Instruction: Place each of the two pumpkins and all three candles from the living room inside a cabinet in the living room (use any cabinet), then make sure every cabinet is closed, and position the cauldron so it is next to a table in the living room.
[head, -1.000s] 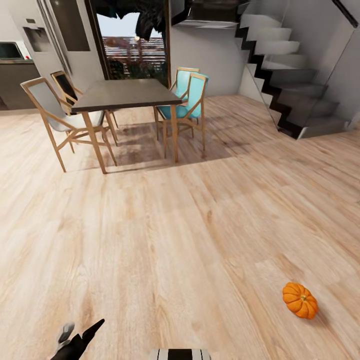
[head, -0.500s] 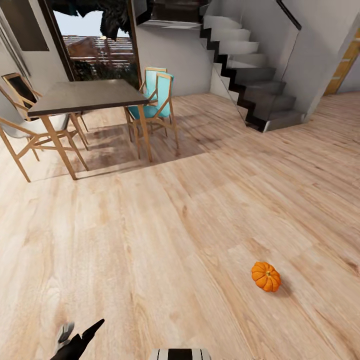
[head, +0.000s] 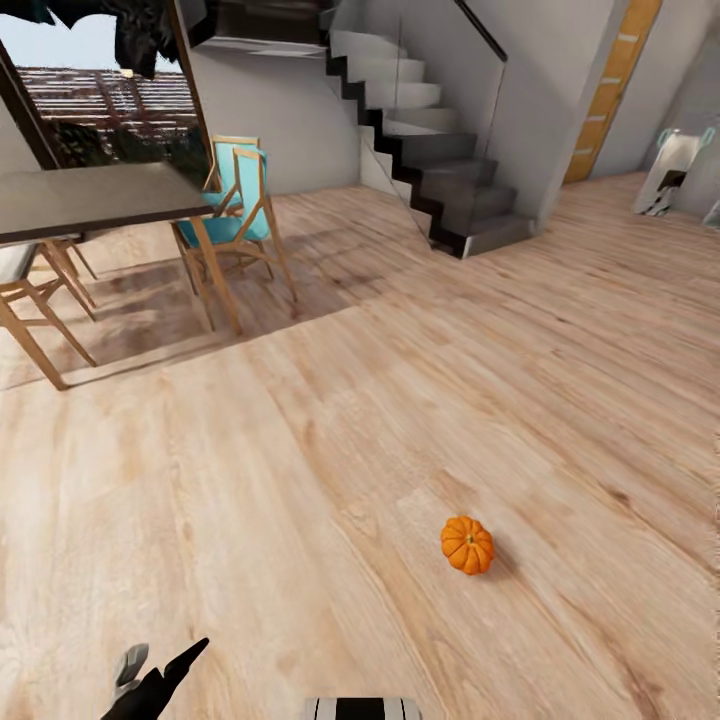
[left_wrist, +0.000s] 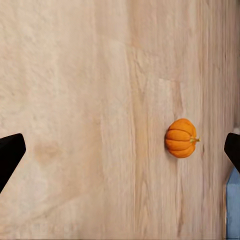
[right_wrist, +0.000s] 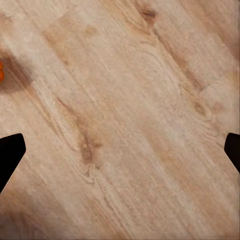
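A small orange pumpkin (head: 467, 544) sits alone on the pale wooden floor (head: 300, 480), out in the open and well apart from the furniture. It is squat and ribbed, resting on its base with the short stem pointing roughly up, so it is wider than it is tall. In the left wrist view the pumpkin (left_wrist: 180, 138) lies between the two dark fingertips and closer to one of them, touching neither, its stem toward that nearer tip. The left gripper (left_wrist: 120, 152) has its fingers spread wide and holds nothing. The right gripper (right_wrist: 120, 150) is just as wide apart over bare planks, also with nothing in it; a sliver of orange shows at the edge of that picture.

Farther back stands a dark-topped dining table (head: 90, 200) on wooden legs, with a turquoise chair (head: 235, 215) beside it. A grey staircase (head: 430, 150) climbs along the far wall, next to a big window (head: 90, 110).
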